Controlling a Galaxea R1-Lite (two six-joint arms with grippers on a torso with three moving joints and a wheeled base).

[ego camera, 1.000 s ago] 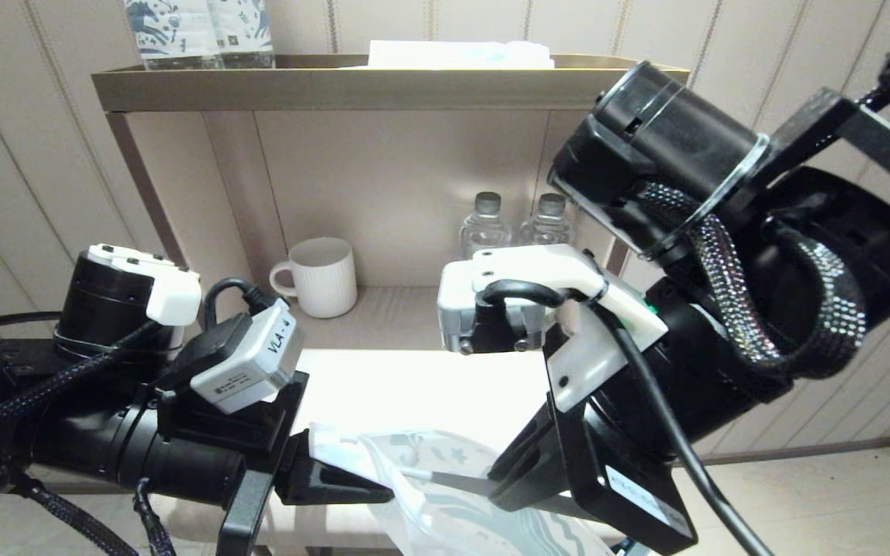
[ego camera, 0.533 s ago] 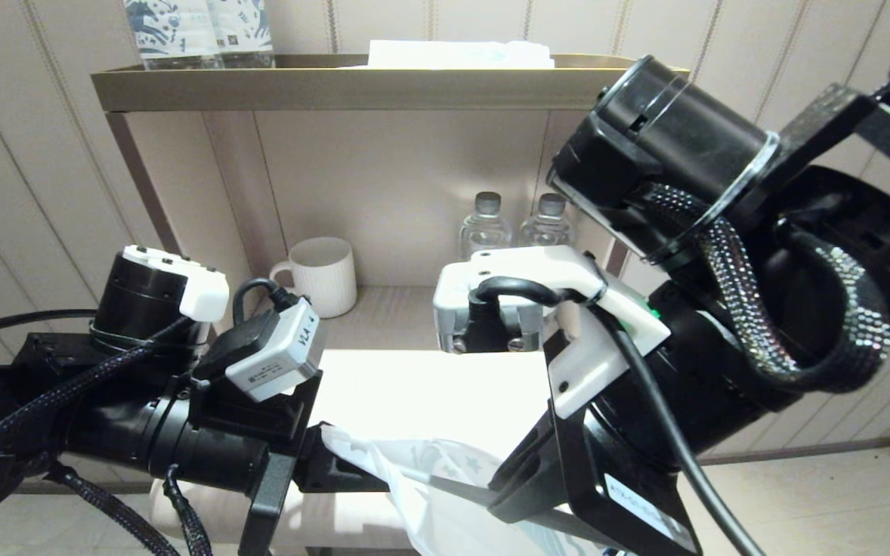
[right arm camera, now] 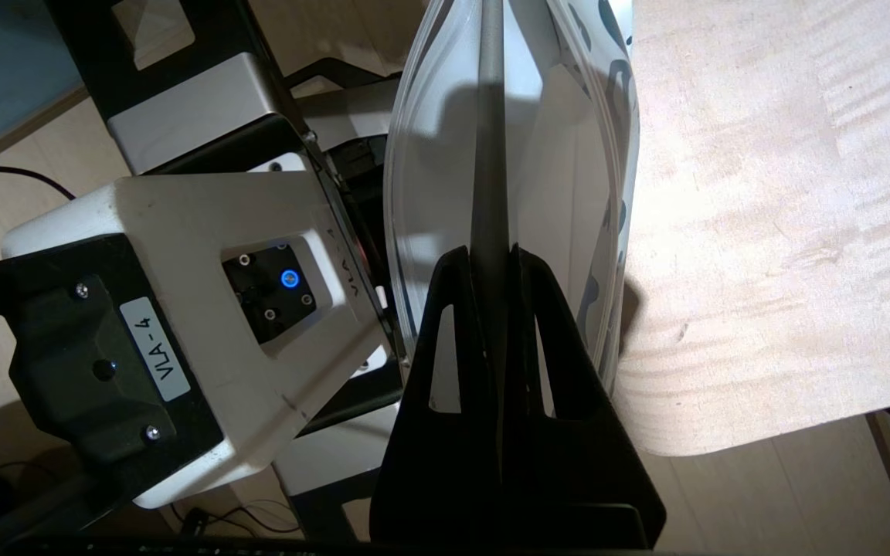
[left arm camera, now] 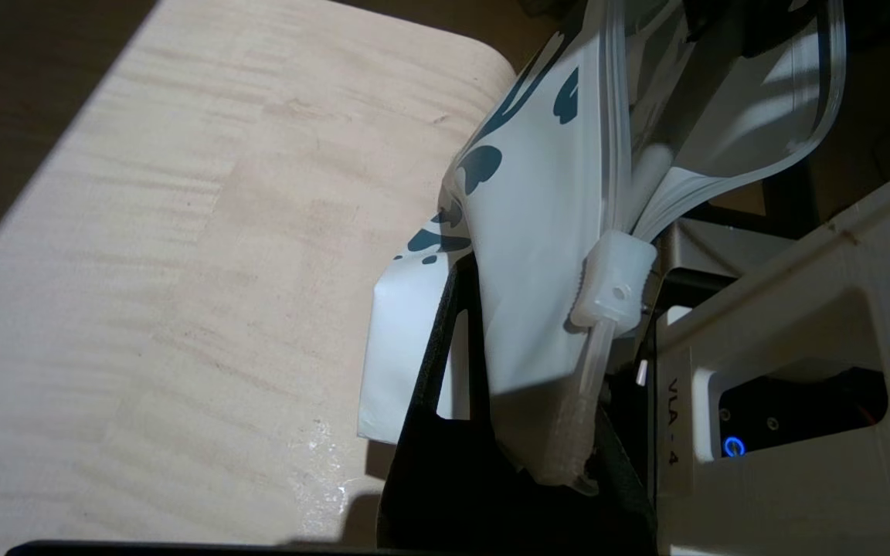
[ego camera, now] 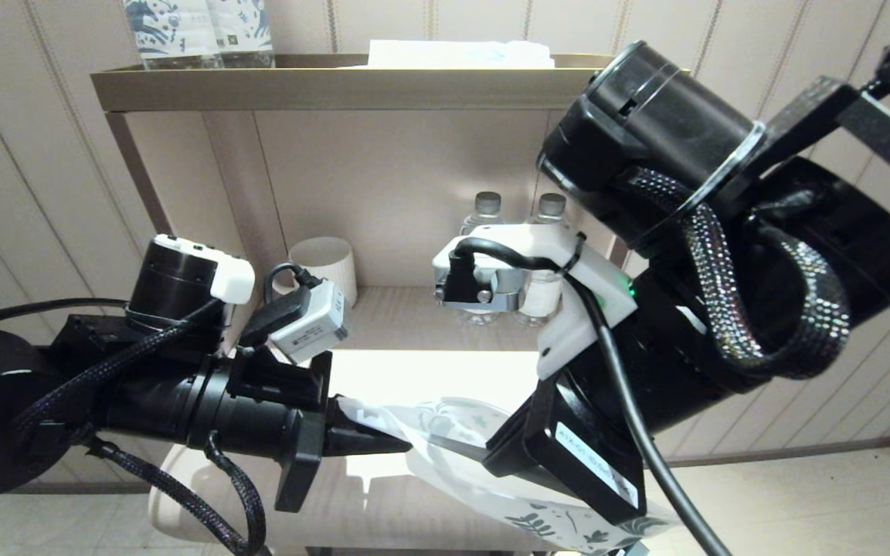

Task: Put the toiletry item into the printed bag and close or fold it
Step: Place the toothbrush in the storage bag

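Note:
The printed bag [ego camera: 445, 428], white with dark leaf prints, hangs between my two grippers above the table's front edge. My left gripper [ego camera: 387, 444] is shut on the bag's corner [left arm camera: 538, 232] next to the zip slider [left arm camera: 613, 279]; its jaws [left arm camera: 530, 417] clamp the plastic. My right gripper [ego camera: 491, 455] is shut on the toiletry item, a slim grey toothbrush [right arm camera: 489, 139]. Its handle runs from the right gripper [right arm camera: 489, 259] through the open mouth into the bag [right arm camera: 576, 154]. The brush head is hidden inside.
A light wooden table [ego camera: 429, 378] lies under the bag. Behind it a shelf niche holds a white mug [ego camera: 329, 262] and two water bottles [ego camera: 484, 212]. The top ledge [ego camera: 337, 85] carries navy printed packs [ego camera: 198, 31] and a white folded item [ego camera: 460, 54].
My left arm has moved to the right with the bag's corner. The right wrist has tilted, and the bag's printed end now hangs lower at the front.

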